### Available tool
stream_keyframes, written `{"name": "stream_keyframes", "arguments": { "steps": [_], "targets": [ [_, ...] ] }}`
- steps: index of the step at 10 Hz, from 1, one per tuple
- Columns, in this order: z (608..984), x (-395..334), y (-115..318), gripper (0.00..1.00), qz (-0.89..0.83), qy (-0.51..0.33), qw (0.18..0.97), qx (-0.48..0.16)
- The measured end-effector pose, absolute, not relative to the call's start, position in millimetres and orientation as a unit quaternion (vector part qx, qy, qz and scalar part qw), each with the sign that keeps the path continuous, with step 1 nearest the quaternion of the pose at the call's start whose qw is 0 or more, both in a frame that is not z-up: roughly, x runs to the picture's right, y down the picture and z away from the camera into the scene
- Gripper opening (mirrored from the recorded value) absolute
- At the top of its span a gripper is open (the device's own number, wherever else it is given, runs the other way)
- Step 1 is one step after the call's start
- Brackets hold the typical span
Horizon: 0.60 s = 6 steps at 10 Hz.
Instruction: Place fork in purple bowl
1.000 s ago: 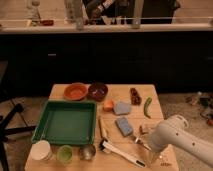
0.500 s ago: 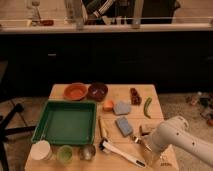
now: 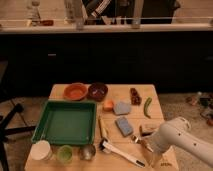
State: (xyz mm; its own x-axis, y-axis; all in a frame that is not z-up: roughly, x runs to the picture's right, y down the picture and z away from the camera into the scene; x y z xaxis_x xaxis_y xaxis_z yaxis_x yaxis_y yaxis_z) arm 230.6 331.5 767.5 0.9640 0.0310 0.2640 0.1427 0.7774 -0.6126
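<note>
- Fork point(image 3: 136, 139) lies flat on the surface point(image 3: 157, 120), toward the near right, just past the near corner of the blue sponge point(image 3: 124, 126). It is small and partly crowded by the arm, so its exact lie is hard to read.
- Purple bowl point(image 3: 97, 91) sits at the far edge beside the orange bowl point(image 3: 76, 91), well apart from the fork, and looks to have no utensil in it.
- The gripper point(image 3: 144, 145) hangs low over the near right corner, just beside the fork, at the end of the white arm point(image 3: 177, 142) that reaches in from the right.
- Its jaws are spread wide and nothing shows between them. I judge the fork not yet grasped.
- The long white-handled utensil point(image 3: 122, 152) lies just to the near side and is not the target.
- Progress looks early: the approach is about made. Closing on the fork, lifting it, carrying it across the sponges to the far bowl and letting go are all left to do.
</note>
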Motion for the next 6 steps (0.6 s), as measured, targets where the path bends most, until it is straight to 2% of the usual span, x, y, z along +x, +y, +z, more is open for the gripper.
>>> {"name": "stream_keyframes", "arguments": {
  "steps": [1, 2, 6],
  "targets": [
    [768.8, 229.9, 330.3, 0.79, -0.03, -0.132, 0.934, -0.332],
    [770.4, 228.8, 328.7, 0.73, -0.031, -0.132, 0.934, -0.331],
    [772.1, 228.6, 325.3, 0.32, -0.026, -0.138, 0.934, -0.329]
  ]
}}
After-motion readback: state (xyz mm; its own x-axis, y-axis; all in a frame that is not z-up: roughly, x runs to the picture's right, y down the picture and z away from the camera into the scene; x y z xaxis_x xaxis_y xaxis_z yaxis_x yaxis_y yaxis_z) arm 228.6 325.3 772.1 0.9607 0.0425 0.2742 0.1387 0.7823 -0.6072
